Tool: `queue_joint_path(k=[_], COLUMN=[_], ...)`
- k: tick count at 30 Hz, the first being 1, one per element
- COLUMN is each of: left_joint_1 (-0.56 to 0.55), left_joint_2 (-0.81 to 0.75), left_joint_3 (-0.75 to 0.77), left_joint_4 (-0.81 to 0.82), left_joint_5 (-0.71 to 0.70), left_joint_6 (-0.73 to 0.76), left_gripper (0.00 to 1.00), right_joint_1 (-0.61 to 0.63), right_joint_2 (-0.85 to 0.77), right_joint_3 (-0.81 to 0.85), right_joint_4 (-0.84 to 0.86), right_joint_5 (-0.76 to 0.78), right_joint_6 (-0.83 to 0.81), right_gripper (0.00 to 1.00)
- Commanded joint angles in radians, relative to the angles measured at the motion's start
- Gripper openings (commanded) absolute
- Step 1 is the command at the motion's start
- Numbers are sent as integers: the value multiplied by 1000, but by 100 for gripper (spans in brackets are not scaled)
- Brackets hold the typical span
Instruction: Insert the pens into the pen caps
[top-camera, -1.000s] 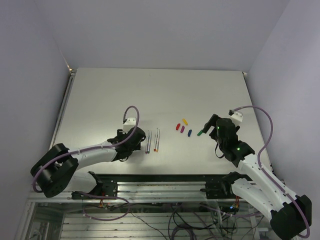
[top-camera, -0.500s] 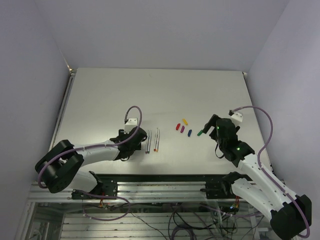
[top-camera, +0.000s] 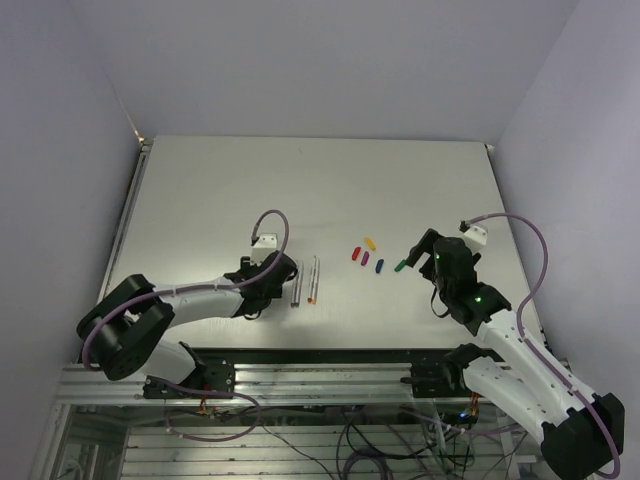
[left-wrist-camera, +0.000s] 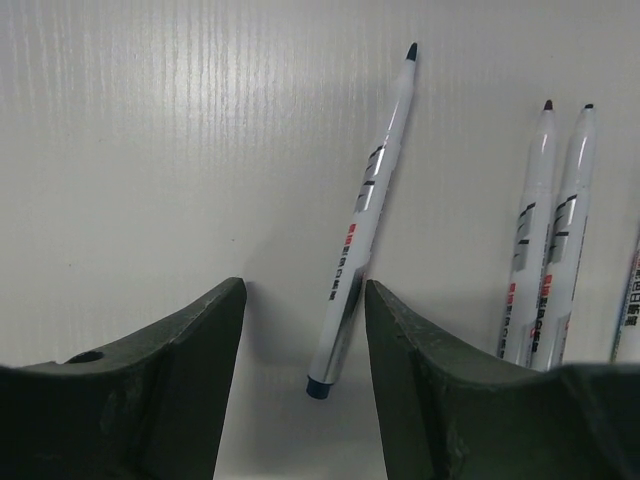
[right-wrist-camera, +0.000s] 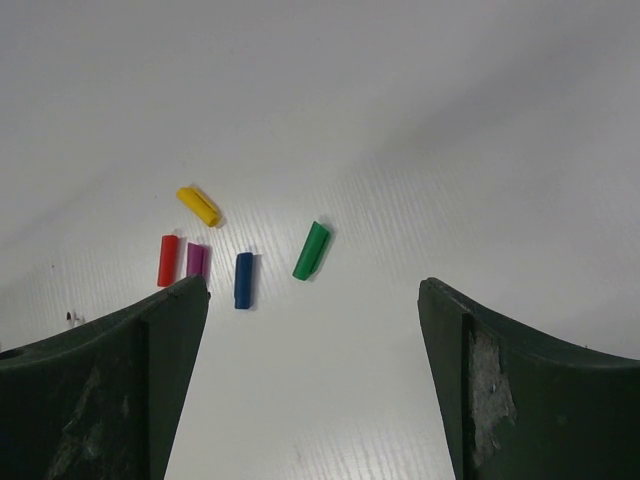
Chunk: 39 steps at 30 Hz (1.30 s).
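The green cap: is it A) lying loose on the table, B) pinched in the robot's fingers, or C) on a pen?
A: the green cap lies bare on the table, ahead of the open right gripper, touching no pen or finger.

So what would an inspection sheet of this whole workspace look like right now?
Surface: pale grey table, finely ribbed.
Job's things: slim white pens, uncapped, lying flat; loose on the table: yellow plastic cap, red cap, purple cap, blue cap, green cap.
Clutter: nothing seen.
Grippers: left gripper open, one pen's rear end between its fingers; right gripper open, the five caps ahead of it.
Cables: purple cable loops off each wrist; loose wires below the table's near edge.
Surroundings: plain lavender walls.
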Motion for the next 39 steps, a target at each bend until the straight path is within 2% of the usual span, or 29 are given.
queue_joint_path(k=[1, 6, 9, 17, 27, 28, 30, 32, 33, 39], left_joint_1=[-2, -1, -1, 1, 72, 80, 88, 91, 92, 93], left_joint_2=[48, 94, 113, 101, 125, 134, 155, 178, 193, 246], left_joint_3=[44, 89, 126, 157, 117, 120, 132, 143, 147, 140], left_joint_4=[0, -38, -116, -238, -137, -134, -138, -144, -146, -136], left_joint_5=[-10, 29, 27, 69, 195, 197, 198, 202, 208, 243], left_joint_6=[14, 27, 13, -12, 38, 45, 56, 64, 64, 52], left_gripper=[60, 50, 46, 51, 51, 49, 39, 14, 8, 7], right_joint_1=[-6, -6, -6, -6, -6, -7, -6, -6, -6, -6], right_joint_2=[-10, -15, -14, -35, -47, -47, -44, -43, -41, -17], right_joint_3=[-2, 7, 23, 50, 71, 70, 68, 67, 67, 75], right_joint_4=[0, -12, -31, -62, -83, -84, -86, -89, -92, -101], right_joint_5=[4, -7, -14, -36, -66, -67, -70, -71, -72, -79], right_joint_6=[10, 12, 13, 23, 19, 18, 21, 22, 24, 15], right_gripper=[86, 86, 86, 86, 86, 86, 86, 86, 86, 85])
